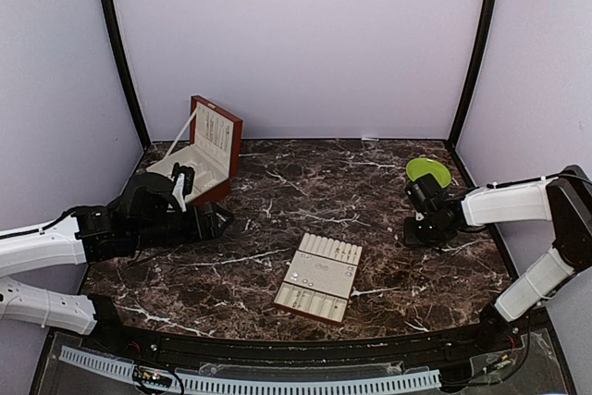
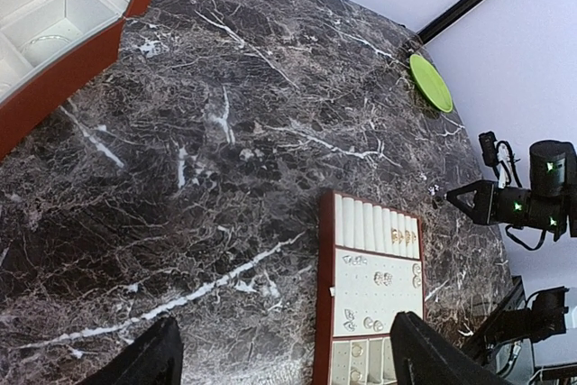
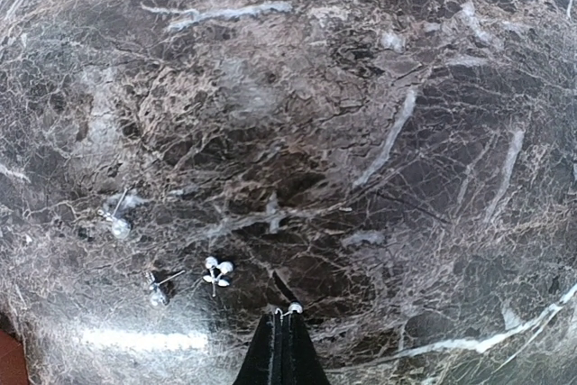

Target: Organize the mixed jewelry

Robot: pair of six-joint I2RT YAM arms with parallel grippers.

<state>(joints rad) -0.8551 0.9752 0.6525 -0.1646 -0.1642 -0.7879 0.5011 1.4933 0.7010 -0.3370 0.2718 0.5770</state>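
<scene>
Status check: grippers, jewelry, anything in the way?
Left gripper open, hovering, empty. Right gripper shut, down at the marble, pale stud at its tips, hold unconfirmed. Three loose pieces beside it. Nothing visible between it and the tray.

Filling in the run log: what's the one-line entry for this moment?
right fingers shut on earring at table | three loose earrings beside | left fingers open, empty, near box | tray partly filled

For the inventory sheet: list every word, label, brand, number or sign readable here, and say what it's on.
No text here can be read.
Wooden box lid, inner pale panel: faint dark marks, possibly print, too small to read.
Tray, green plate, marble table: no lettering visible.
</scene>
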